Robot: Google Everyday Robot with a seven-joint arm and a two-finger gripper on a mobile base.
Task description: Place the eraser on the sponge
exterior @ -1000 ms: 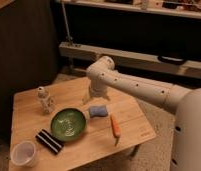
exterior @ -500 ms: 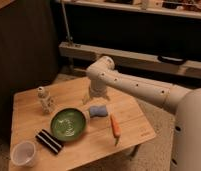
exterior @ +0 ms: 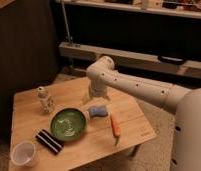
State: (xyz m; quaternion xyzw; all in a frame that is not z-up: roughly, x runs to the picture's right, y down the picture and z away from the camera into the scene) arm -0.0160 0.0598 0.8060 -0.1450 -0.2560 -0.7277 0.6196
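The pincer [exterior: 97,98] hangs over the far middle of the wooden counter [exterior: 130,111], pointing down, its fingers apart and holding nothing. It is well above the sponge's height.

In the camera view, the sponge lies at 2 o'clock from the green plate [exterior: 68,124], just beside its rim. The eraser [exterior: 49,141] lies flat on the counter at 8 o'clock from the plate, close against its edge and well apart from the sponge; the plate sits between the two. An orange carrot [exterior: 115,125] lies at 4 o'clock from the sponge. A white cup [exterior: 24,153] stands at 8 o'clock from the eraser, near the corner. A small pale figure [exterior: 44,100] stands at 11 o'clock from the plate.
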